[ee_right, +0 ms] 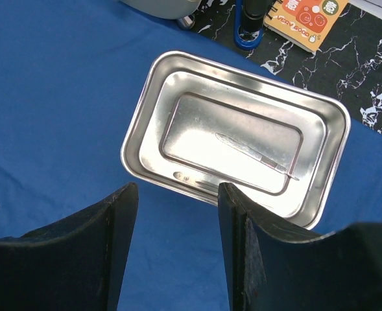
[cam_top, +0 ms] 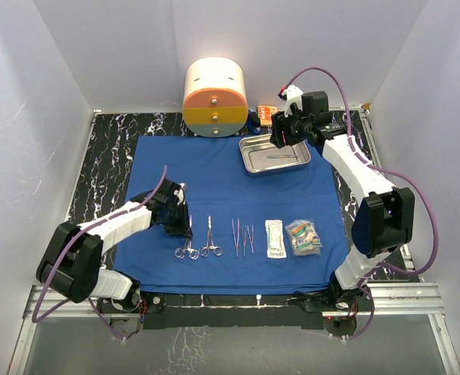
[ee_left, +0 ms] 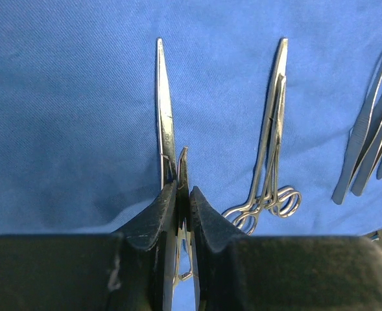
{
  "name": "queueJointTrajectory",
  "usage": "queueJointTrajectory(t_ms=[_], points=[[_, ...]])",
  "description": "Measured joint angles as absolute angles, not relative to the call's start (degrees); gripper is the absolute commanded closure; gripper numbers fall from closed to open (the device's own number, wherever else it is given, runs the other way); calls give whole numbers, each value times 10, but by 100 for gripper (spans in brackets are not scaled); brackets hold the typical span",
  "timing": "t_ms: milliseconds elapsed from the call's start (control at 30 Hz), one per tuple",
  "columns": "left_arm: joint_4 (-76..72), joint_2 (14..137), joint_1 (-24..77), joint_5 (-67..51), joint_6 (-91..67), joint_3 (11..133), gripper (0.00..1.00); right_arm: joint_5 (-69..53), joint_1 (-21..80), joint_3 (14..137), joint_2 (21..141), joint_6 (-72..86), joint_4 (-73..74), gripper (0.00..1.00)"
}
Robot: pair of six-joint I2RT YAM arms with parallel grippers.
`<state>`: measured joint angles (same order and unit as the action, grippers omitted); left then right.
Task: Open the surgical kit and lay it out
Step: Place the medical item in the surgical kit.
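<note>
**A:** Where's the scalpel (ee_right: 255,154) at?

**B:** In the steel tray (ee_right: 142,123), lying diagonally just ahead of the right gripper (ee_right: 178,191), jaws half open and empty. That arm's way nearer. The left gripper (ee_left: 183,189) is pinched shut on the scissors (ee_left: 165,110).

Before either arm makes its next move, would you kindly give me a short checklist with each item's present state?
1. Left gripper shut on the scissors: ok.
2. Scissors apart from the forceps beside them: ok.
3. Scissors resting on the blue cloth or lifted: resting on it.
4. Right gripper open above the steel tray: ok.
5. Tray emptied: not ok, one scalpel lies inside.
6. Blue cloth spread flat: ok.
</note>
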<state>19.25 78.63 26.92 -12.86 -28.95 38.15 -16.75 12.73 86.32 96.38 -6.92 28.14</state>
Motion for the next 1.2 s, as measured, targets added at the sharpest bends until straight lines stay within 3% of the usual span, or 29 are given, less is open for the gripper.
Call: queueJointTrajectory(t_ms=[333, 933, 1200], points=[[193, 817, 261, -135, -291, 401, 100, -178, 127, 863, 964, -66, 282, 50], [194, 821, 260, -135, -291, 406, 86, -180, 127, 863, 964, -63, 282, 50], [194, 821, 260, -133, -289, 406, 85, -182, 127, 863, 964, -63, 282, 50]])
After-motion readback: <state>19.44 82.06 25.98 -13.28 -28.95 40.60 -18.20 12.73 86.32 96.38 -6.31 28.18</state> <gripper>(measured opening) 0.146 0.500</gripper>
